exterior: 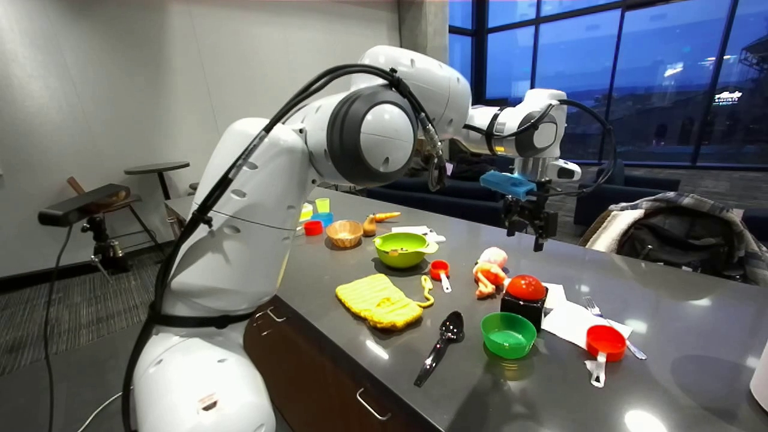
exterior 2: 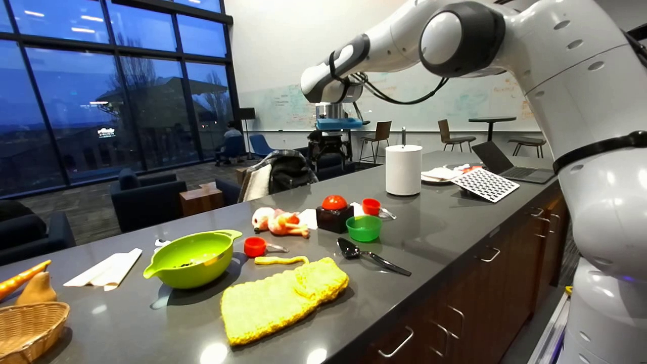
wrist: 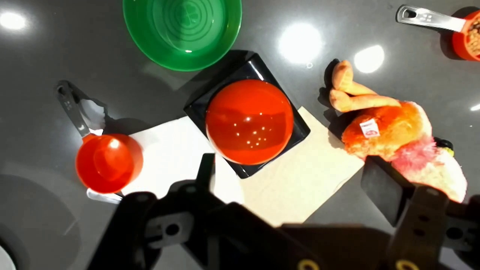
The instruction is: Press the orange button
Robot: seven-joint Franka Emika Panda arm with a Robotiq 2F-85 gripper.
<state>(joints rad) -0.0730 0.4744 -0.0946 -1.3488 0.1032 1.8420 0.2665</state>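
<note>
Orange, the domed button (wrist: pixel 249 122) on a square black base (exterior 2: pixel 331 221) stands between the grey worktop's (exterior 2: pixel 445 217) window-side and drawer-side edges, with a round green plastic bowl (exterior: pixel 509 336) just beside it, nearer the latter. My black two-fingered gripper (wrist: pixel 294 176) hangs above the worktop, apart from the button, its fingers (wrist: pixel 388 193) spread wide.

Wrist view: one button (wrist: pixel 249 122), two red cups (wrist: pixel 108 163) (wrist: pixel 459 45).
</note>
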